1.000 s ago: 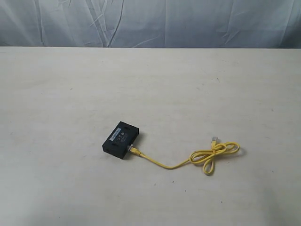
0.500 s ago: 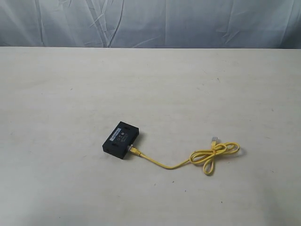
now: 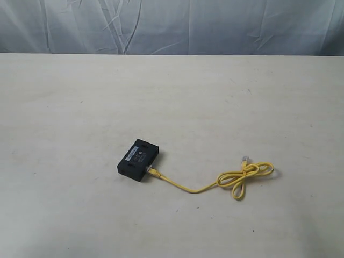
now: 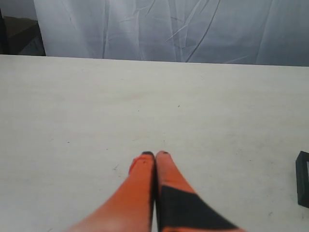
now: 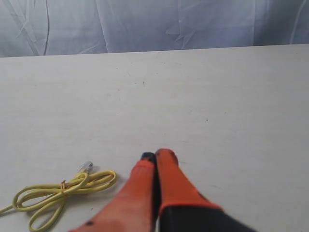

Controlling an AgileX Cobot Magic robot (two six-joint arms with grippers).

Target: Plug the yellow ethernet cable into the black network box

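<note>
The black network box (image 3: 138, 159) lies flat on the table, left of centre, with a pale label strip on top. The yellow ethernet cable (image 3: 185, 186) runs from the box's near right corner, where one clear plug (image 3: 152, 172) touches it, out to a bow-like loop (image 3: 244, 176) with the other plug (image 3: 244, 159) free. Neither arm shows in the exterior view. My left gripper (image 4: 155, 154) is shut and empty; the box's edge (image 4: 302, 178) shows at the frame border. My right gripper (image 5: 156, 155) is shut and empty beside the cable's loop (image 5: 58, 190) and free plug (image 5: 85, 166).
The pale table (image 3: 172, 107) stretches wide around the box and cable. A wrinkled grey-white curtain (image 3: 172, 24) hangs behind the table's far edge.
</note>
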